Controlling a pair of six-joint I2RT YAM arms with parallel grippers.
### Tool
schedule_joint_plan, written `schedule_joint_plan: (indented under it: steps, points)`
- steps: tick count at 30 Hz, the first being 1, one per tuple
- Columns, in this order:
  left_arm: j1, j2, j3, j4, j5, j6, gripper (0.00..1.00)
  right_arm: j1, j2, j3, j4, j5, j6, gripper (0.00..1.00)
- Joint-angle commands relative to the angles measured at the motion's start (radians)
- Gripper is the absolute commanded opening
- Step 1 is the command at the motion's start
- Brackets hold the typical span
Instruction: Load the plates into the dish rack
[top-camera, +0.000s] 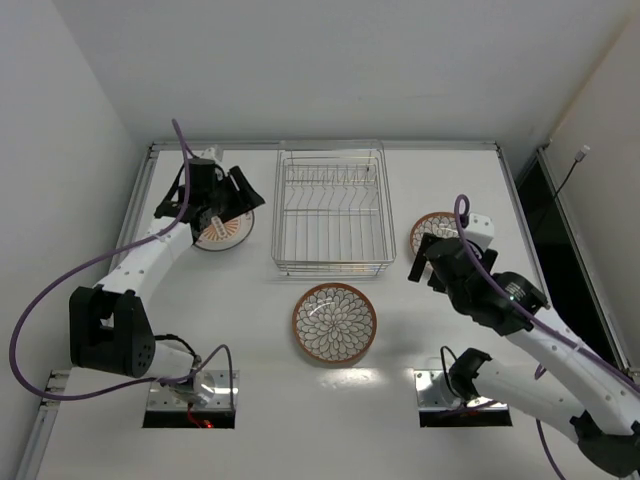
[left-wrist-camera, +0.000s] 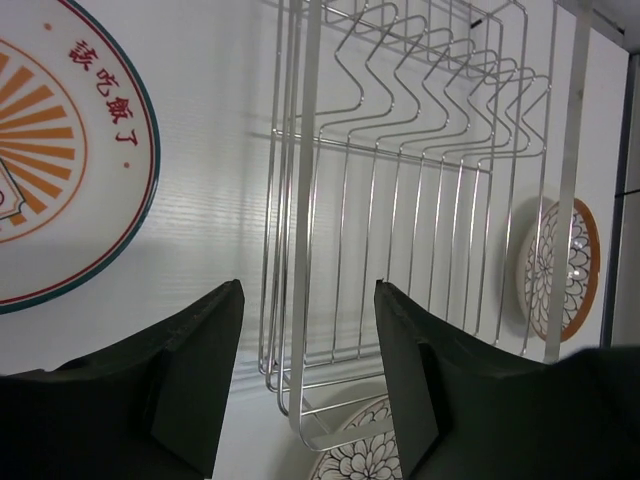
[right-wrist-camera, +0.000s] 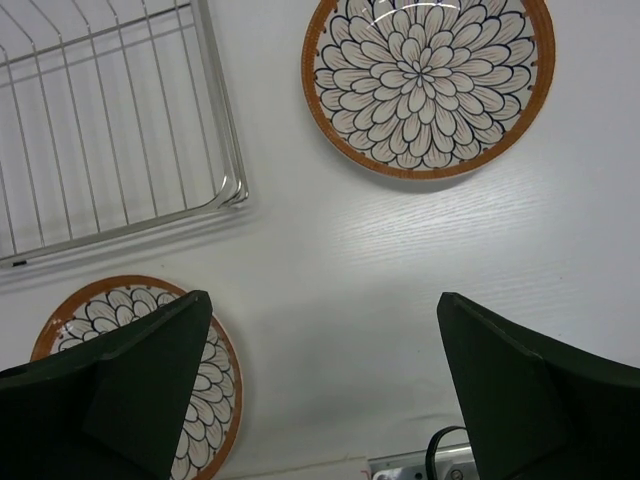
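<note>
The wire dish rack (top-camera: 330, 215) stands empty at the table's middle back. The large petal-pattern plate (top-camera: 335, 322) lies flat in front of it. A small plate with orange rays and red characters (top-camera: 222, 234) lies left of the rack, partly under my left gripper (top-camera: 243, 196), which hovers open and empty between that plate (left-wrist-camera: 70, 160) and the rack (left-wrist-camera: 400, 180). A small flower plate (top-camera: 433, 228) lies right of the rack. My right gripper (top-camera: 422, 268) is open and empty just in front of it (right-wrist-camera: 110, 305), with the large plate (right-wrist-camera: 428, 85) ahead.
Raised metal rails (top-camera: 140, 195) border the table at the left, back and right. A dark gap (top-camera: 545, 215) runs beyond the right rail. Two mounting plates (top-camera: 190, 398) with cables sit at the near edge by the arm bases.
</note>
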Motion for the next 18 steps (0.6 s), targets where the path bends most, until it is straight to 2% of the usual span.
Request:
schedule_joint_plan:
  steps: [1, 5, 8, 10, 13, 16, 18]
  points:
    - [-0.012, -0.036, 0.001, 0.034, -0.067, 0.010, 0.52, -0.004, 0.011, -0.007, 0.073, 0.042, -0.033, 0.95]
    - [-0.037, -0.036, 0.056, 0.007, -0.125, -0.004, 0.52, -0.004, -0.047, -0.007, 0.121, 0.056, -0.093, 1.00]
    - [-0.046, -0.066, 0.133, -0.016, -0.139, -0.022, 0.52, -0.004, -0.180, -0.047, 0.183, 0.215, -0.081, 1.00]
    - [-0.076, -0.100, 0.196, -0.028, -0.189, -0.031, 0.52, -0.013, -0.193, -0.027, 0.198, 0.272, -0.142, 1.00]
    - [-0.109, -0.109, 0.242, -0.019, -0.263, -0.012, 0.52, -0.037, -0.033, 0.068, 0.173, 0.309, -0.194, 1.00]
    - [-0.120, -0.099, 0.242, -0.019, -0.324, 0.021, 0.52, -0.101, 0.162, 0.117, 0.205, 0.254, -0.249, 1.00]
    - [-0.120, -0.086, 0.178, 0.000, -0.383, 0.041, 0.52, -0.148, 0.225, 0.117, 0.283, 0.183, -0.287, 1.00]
